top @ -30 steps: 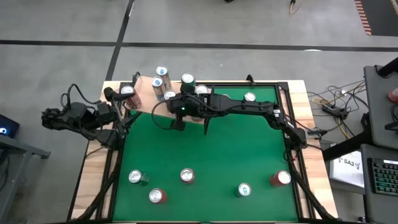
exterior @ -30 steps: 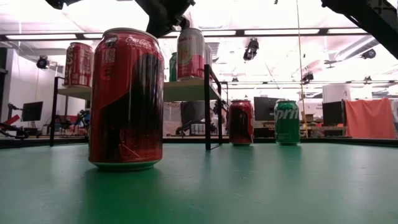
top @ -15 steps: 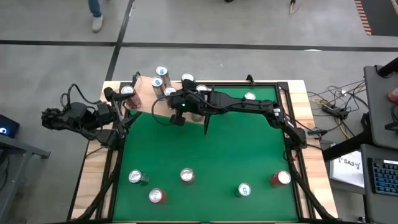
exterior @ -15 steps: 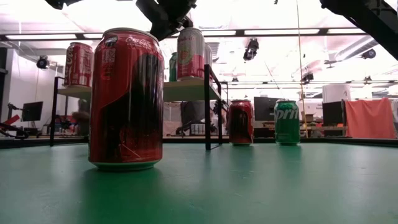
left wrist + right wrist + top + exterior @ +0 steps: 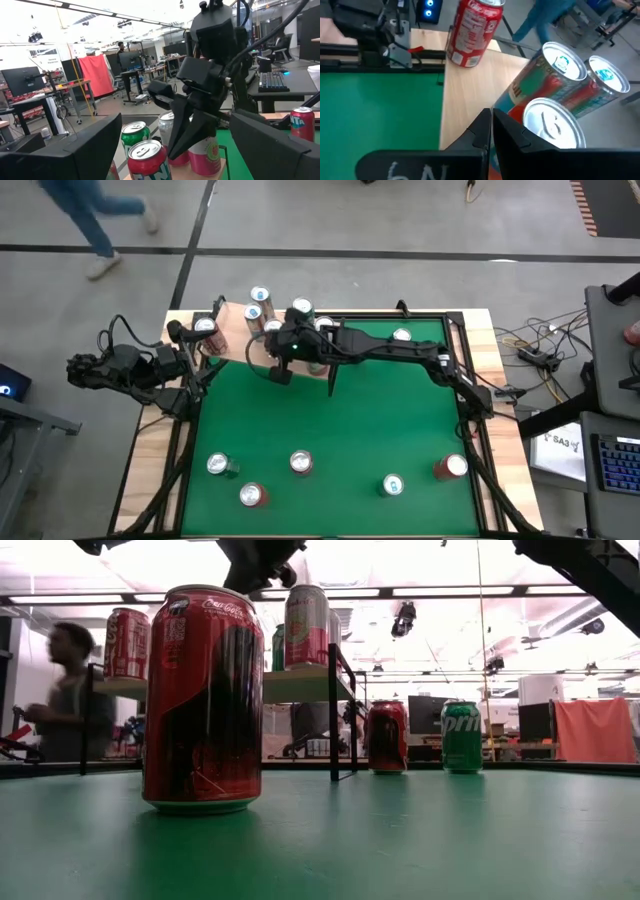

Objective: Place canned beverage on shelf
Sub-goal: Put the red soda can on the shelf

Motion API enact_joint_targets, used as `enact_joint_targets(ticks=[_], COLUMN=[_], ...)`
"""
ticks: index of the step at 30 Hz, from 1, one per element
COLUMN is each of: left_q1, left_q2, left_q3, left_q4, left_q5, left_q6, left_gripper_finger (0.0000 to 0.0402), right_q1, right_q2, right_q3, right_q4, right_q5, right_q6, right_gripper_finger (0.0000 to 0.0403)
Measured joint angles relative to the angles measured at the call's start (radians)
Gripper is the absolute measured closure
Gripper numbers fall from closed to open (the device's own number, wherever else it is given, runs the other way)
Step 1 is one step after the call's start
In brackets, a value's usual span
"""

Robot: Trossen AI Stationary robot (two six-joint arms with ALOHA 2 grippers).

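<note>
Lifting clear looks like the step in hand. The right gripper (image 5: pixel 490 116) hangs over the shelf (image 5: pixel 465 95) w/ its fingers pressed together and nothing between them. The pink can (image 5: pixel 205 155) stands upright on the board just beside the tips, w/ a green can (image 5: pixel 135 135) and a red can (image 5: pixel 147 157) close on the far side of the tool. I can't tell whether the tips touch any of them.

My read: that can is placed, so the job now is getting out w/o knocking it.
- Go straight up first. The cluster is tight, so any sideways drift at can height risks tipping a neighbour.
- Keep the fingers together while rising; parting them here could clip a rim.
- Only once the tips are above the can tops, swing away toward the green table (image 5: pixel 330 430).
- More cans wait there, well apart from the tool, e.g. the big red can (image 5: pixel 203 700) in the low view. Spread the fingers on the way over, not at the shelf.

The left gripper (image 5: pixel 188 362) waits w/ its fingers wide apart at the shelf's other end, facing the tool across the cans. It's near enough that the exit shouldn't head that way.
</note>
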Motion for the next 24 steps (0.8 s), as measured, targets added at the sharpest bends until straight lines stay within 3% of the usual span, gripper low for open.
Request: enact_joint_targets(ticks=[24], left_q1=[0.000], left_q2=[0.000], left_q3=[0.000], left_q4=[0.000], left_q5=[0.000], left_q6=[0.000], left_gripper_finger=[0.0047], right_q1=[-0.055], right_q2=[0.007], right_q3=[-0.001], right_q4=[0.016], right_q5=[0.000], right_q6=[0.001], right_gripper_finger=[0.0394])
